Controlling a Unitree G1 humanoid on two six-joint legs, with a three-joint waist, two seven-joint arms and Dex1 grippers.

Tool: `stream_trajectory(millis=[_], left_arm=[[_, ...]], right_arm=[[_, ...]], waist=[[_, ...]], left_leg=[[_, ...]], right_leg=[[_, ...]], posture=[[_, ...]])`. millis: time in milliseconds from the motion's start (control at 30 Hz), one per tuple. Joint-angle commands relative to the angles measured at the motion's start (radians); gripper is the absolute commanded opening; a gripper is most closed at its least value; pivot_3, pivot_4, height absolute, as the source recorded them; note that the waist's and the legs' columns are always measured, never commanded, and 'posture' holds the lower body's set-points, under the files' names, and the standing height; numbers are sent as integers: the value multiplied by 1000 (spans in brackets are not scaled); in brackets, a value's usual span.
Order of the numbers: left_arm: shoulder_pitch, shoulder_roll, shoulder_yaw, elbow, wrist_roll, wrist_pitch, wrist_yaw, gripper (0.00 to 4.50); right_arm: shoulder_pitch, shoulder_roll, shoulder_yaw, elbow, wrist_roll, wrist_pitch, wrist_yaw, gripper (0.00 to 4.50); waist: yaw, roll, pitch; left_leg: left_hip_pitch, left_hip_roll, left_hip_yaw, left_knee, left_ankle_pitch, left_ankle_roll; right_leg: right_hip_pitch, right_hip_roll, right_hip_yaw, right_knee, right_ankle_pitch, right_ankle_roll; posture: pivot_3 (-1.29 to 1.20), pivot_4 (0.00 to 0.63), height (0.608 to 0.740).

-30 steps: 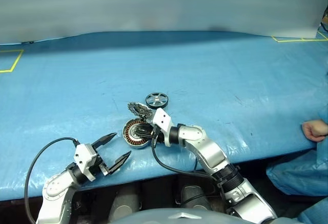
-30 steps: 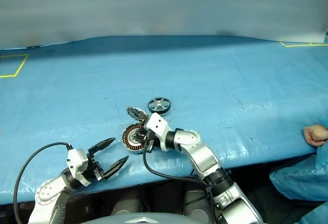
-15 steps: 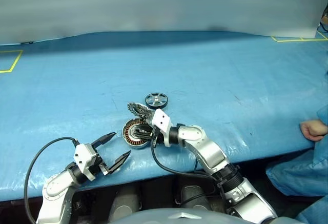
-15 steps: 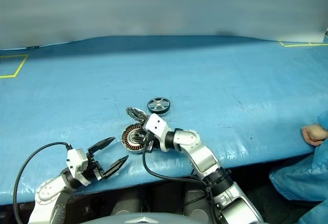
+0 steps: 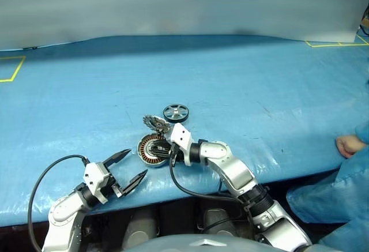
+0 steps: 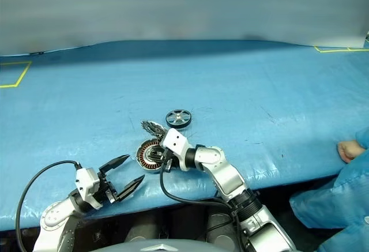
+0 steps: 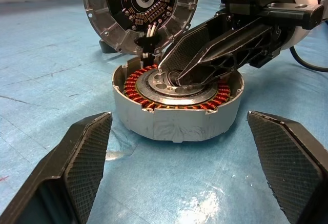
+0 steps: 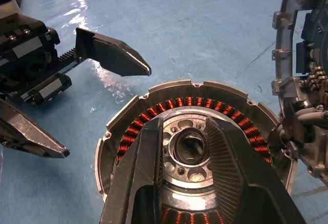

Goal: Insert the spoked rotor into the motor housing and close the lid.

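1. My right gripper (image 8: pixel 187 147) reaches over the motor housing (image 5: pixel 151 149), its two fingers lying across the silver centre inside the ring of copper windings, a narrow gap between them (they straddle the centre hole, clenched on nothing I can make out).
2. The motor housing sits on the blue table cover (image 5: pixel 242 85) near its front edge, open at the top.
3. The lid (image 7: pixel 141 6) stands tilted up at the housing's far side, its inner face with the small circuit parts turned toward my left wrist camera.
4. The spoked rotor (image 5: pixel 176 112) lies flat on the cover just beyond the lid, apart from both grippers.
5. My left gripper (image 5: pixel 131 168) hovers near the front edge of the cover, beside the housing, fingers spread wide and empty.
6. A person's hand (image 5: pixel 347 145) rests at the cover's right edge.
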Motion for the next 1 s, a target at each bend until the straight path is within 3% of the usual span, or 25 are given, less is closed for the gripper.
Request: stream_trajectory(millis=[33,333,467,500,1000], left_arm=[[5,-7,-10,2,-1,-22,4,4500],[8,-9,-18,8,-2,-27,5,4500],[8,-9,-20,11,1,-29,5,4500],[7,-9,-20,13,4,-31,7,4500],[12,-11,-24,18,14,-37,21,4500]], right_arm=[[-9,30,-33,-5,31,-19,-13,1395],[-14,41,-46,12,22,-15,-31,1395],[-11,37,-41,11,23,-14,-25,143],[-11,37,-40,12,23,-14,-24,24],[-25,-23,47,42,-100,11,-49,24]], waist=[[0,0,0],[0,0,0],[0,0,0],[0,0,0],[-3,2,-2]], left_leg=[[0,0,0,0,0,0],[0,0,0,0,0,0],[0,0,0,0,0,0],[0,0,0,0,0,0],[1,0,0,0,0,0]], right_leg=[[0,0,0,0,0,0],[0,0,0,0,0,0],[0,0,0,0,0,0],[0,0,0,0,0,0],[0,0,0,0,0,0]], posture=[[0,150,740],[0,150,740],[0,150,740],[0,150,740],[0,150,740]])
